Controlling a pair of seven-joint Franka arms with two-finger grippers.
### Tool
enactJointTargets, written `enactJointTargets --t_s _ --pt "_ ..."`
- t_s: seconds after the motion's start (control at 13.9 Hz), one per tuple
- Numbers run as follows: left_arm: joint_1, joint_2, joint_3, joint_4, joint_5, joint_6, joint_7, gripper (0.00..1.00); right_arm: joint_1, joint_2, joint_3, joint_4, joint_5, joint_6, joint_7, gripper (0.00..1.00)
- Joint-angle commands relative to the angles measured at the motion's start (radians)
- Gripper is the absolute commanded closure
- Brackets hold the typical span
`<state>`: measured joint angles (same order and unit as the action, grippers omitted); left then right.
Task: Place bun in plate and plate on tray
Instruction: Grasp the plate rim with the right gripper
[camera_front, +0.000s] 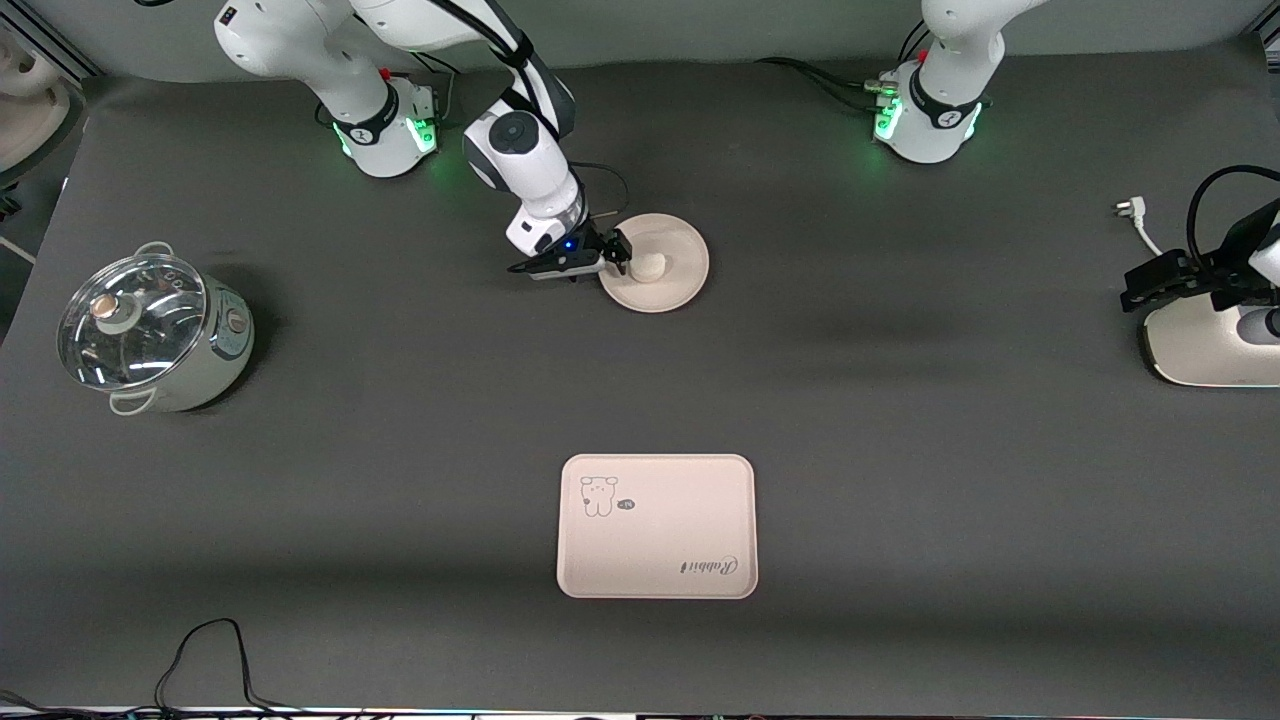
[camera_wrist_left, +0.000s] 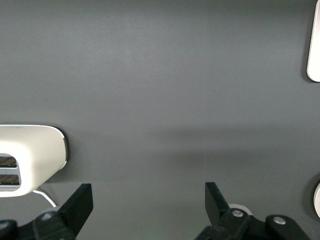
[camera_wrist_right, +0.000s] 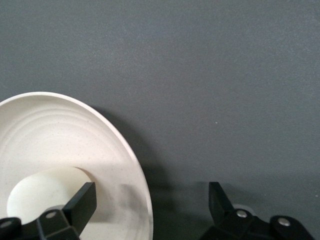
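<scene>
The round cream plate (camera_front: 672, 262) lies on the table in front of the right arm's base. The small white bun (camera_front: 648, 266) sits in it. My right gripper (camera_front: 617, 256) is open and low at the plate's rim on the right arm's side. In the right wrist view one finger (camera_wrist_right: 80, 202) is over the plate's inside (camera_wrist_right: 65, 135) next to the bun (camera_wrist_right: 40, 190), and the other is outside the rim. The pinkish tray (camera_front: 657, 525) with the animal drawing lies empty, nearer the front camera. My left gripper (camera_front: 1135, 285) is open and empty, waiting at the left arm's end.
A pot with a glass lid (camera_front: 150, 330) stands at the right arm's end of the table. A white appliance (camera_front: 1210, 345) sits under the left gripper and also shows in the left wrist view (camera_wrist_left: 30, 155). A white plug and cable (camera_front: 1132, 212) lie near it.
</scene>
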<state>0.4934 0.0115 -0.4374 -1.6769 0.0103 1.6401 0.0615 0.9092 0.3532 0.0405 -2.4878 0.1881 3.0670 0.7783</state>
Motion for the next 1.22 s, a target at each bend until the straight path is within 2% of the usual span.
enactJointTargets --t_s 0.0,0.22,0.58,0.79,0.94,1.15 --pt "-0.009 -0.011 0.005 -0.009 -0.003 -0.002 0.003 0.0 0.013 -0.023 -0.001 -0.008 0.021 -0.033 0.019 0.15" --pt "-0.009 -0.013 0.005 -0.011 -0.001 -0.003 0.003 0.0 0.005 -0.056 -0.001 -0.005 0.022 -0.099 0.019 0.35" --pt "-0.009 -0.015 0.005 -0.011 -0.001 -0.006 0.003 0.0 0.0 -0.062 -0.001 -0.002 0.021 -0.103 0.019 0.63" --pt "-0.007 -0.016 0.005 -0.011 -0.003 -0.009 0.003 0.0 0.0 -0.057 -0.001 -0.002 0.021 -0.102 0.018 0.68" --pt "-0.009 -0.016 0.005 -0.011 -0.003 -0.009 0.003 0.0 0.002 -0.054 -0.001 0.0 0.021 -0.102 0.018 0.8" --pt "-0.009 -0.016 0.005 -0.011 -0.001 -0.008 0.003 0.0 0.002 -0.051 -0.001 0.001 0.021 -0.096 0.016 0.86"
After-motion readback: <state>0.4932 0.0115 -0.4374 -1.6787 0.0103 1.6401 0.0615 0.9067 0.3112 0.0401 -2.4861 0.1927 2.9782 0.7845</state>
